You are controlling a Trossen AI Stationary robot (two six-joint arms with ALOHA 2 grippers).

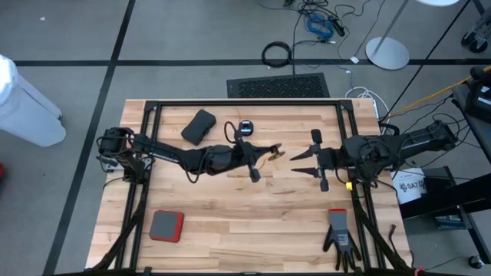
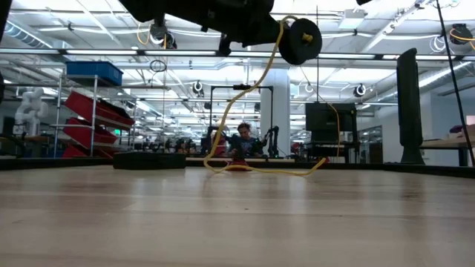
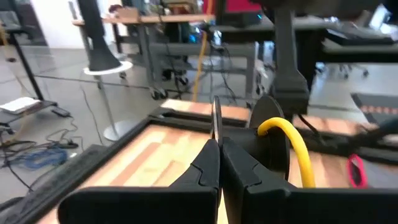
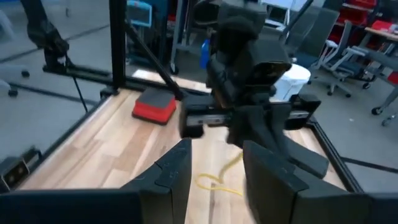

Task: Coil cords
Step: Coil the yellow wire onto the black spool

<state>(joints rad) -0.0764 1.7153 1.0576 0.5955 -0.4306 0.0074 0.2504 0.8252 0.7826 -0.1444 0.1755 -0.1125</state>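
The yellow cord (image 2: 245, 96) hangs from a small black reel (image 2: 300, 40) held up above the table, drops steeply, then lies in loose loops on the wooden table (image 1: 230, 222) near its middle; in the high view its loose end (image 1: 274, 152) trails sideways toward the right arm, so the slack runs roughly along the table's long side. The reel stands on edge, its flat faces upright. The left gripper (image 1: 252, 157) is over the table's centre with its fingers (image 3: 208, 165) pressed together, and the reel's thin edge (image 3: 216, 118) appears pinched between the tips, with the cord curving over the reel beside them. The right gripper (image 1: 305, 162) hovers just across from it, apart from the cord, its fingers (image 4: 177, 165) spread with a clear gap and nothing between them. Bare wood lies between the two grippers and toward the near edge; a dark pouch (image 1: 198, 126) and a second small reel (image 1: 245, 126) sit toward the far edge, a red and grey block (image 1: 166, 226) and a black glove (image 1: 339, 234) near the front edge, all well apart from the cord
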